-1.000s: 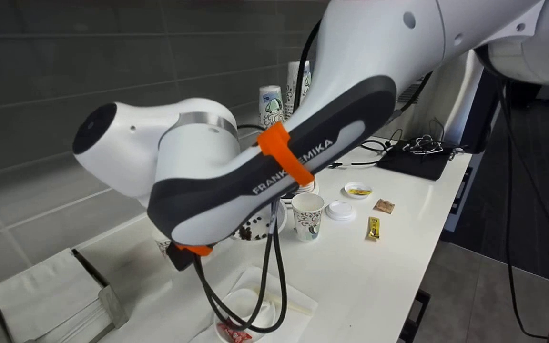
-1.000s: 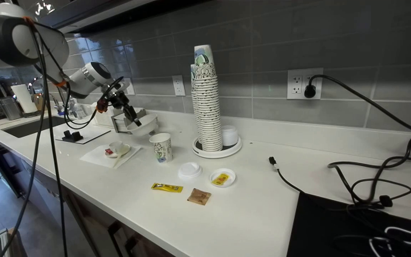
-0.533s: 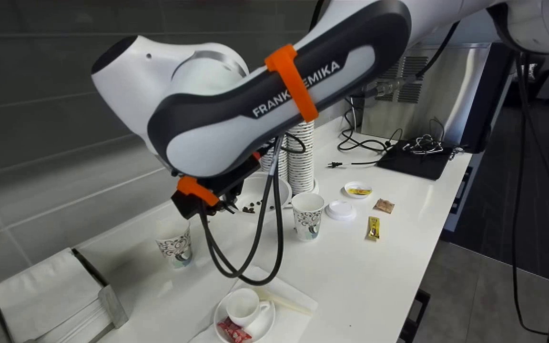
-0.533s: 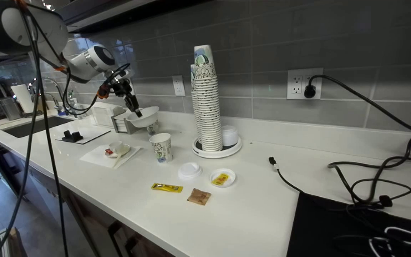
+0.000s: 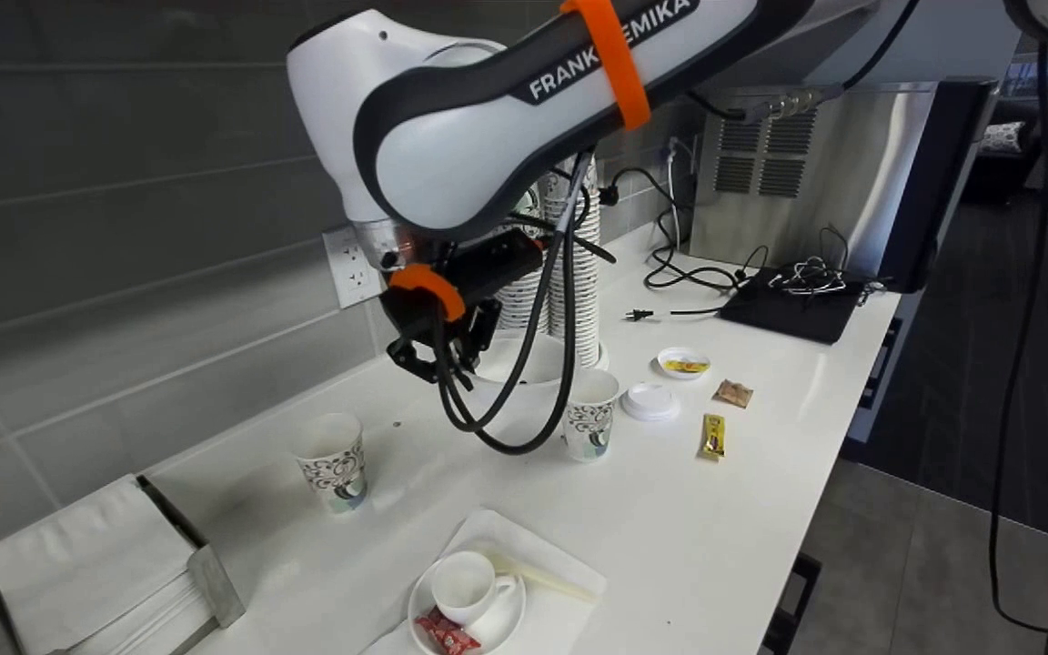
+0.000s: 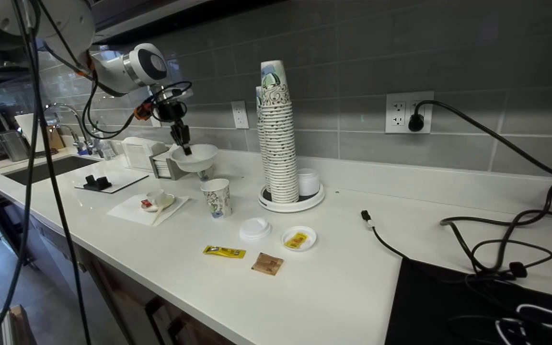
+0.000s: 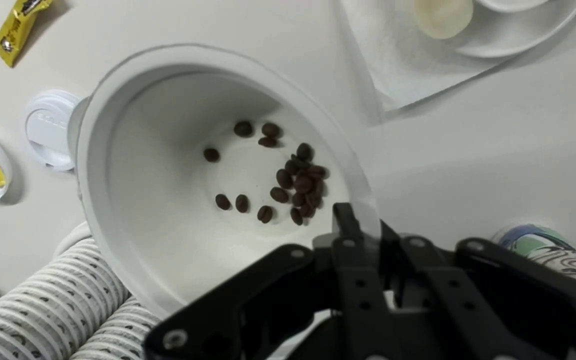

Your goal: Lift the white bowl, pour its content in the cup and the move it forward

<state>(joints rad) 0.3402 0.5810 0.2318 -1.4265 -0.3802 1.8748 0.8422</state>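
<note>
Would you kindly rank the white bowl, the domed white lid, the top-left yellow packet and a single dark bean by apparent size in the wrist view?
1. White bowl, held nearer the camera
2. Domed white lid, partly hidden
3. Yellow packet, cut off at top
4. Single dark bean

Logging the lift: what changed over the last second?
The white bowl has risen, tilts less and has shifted toward the tall cup stack; the arm went up with it. Nothing newly grabbed or released: the pincer keeps hold of it at the edge, coffee beans still inside. Unmoved: both paper cups, the lid, the saucer.
</note>
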